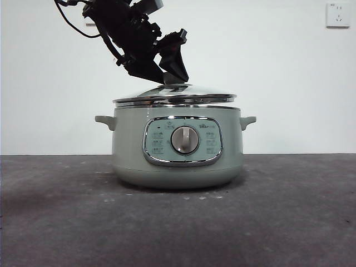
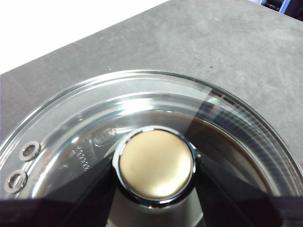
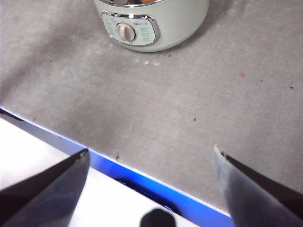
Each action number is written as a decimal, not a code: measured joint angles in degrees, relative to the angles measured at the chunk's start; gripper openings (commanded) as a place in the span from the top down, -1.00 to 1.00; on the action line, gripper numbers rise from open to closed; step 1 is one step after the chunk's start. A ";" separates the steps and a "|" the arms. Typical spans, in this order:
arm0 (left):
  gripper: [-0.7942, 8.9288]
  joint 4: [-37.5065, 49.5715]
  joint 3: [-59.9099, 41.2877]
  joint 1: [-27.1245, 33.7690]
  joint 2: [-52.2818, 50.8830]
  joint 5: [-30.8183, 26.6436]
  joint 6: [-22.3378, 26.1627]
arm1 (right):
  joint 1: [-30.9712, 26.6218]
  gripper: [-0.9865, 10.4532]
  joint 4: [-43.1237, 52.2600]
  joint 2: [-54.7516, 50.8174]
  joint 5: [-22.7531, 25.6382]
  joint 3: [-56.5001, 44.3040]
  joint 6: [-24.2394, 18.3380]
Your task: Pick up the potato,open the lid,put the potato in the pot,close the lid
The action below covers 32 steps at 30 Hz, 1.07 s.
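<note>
The pale green pot stands mid-table with its dial facing the front camera. The glass lid is held just above its rim, slightly tilted. My left gripper comes down from the upper left, its jaws closed on either side of the lid's knob. The lid's glass fills the left wrist view. A small orange patch, probably the potato, shows inside the pot at the edge of the right wrist view. My right gripper is open and empty, far from the pot over the table's edge.
The dark grey table mat spreads around the pot. A white wall with a socket stands behind. The table's edge with a blue strip lies under my right gripper.
</note>
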 measured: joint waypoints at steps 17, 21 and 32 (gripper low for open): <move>0.85 -0.02 0.96 -1.31 2.43 -0.57 -0.85 | 0.00 0.06 0.00 -0.02 0.92 -0.02 0.02; 0.85 -0.59 1.18 -1.31 2.47 -0.66 -0.83 | 0.00 0.06 0.00 -0.02 1.09 -0.02 0.00; 0.85 -1.90 1.64 -1.31 2.47 -0.79 -0.79 | 0.00 0.06 0.00 -0.02 1.90 -0.02 0.00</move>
